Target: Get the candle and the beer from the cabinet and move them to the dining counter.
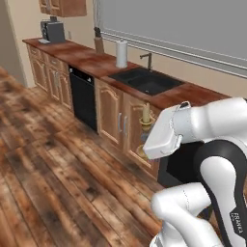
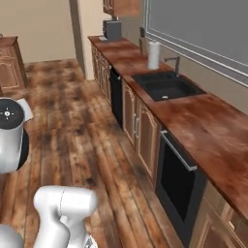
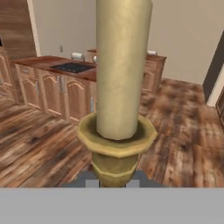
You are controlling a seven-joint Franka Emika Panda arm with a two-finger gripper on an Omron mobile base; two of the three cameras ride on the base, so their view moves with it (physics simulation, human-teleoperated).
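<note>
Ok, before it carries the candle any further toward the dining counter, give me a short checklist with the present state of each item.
1. Grip: gripper shut on the candle, low on its brass holder: ok.
2. Candle upright: it stands straight in the hand view and in the left base view: ok.
3. Candle off all surfaces: carried in the air in front of the lower cabinets: ok.
4. Dining counter in sight: its cooktop shows ahead, across open wood floor: ok.
5. Free landing spot on that counter: too far to judge: cannot tell.
6. Beer fetched: cannot tell.
</note>
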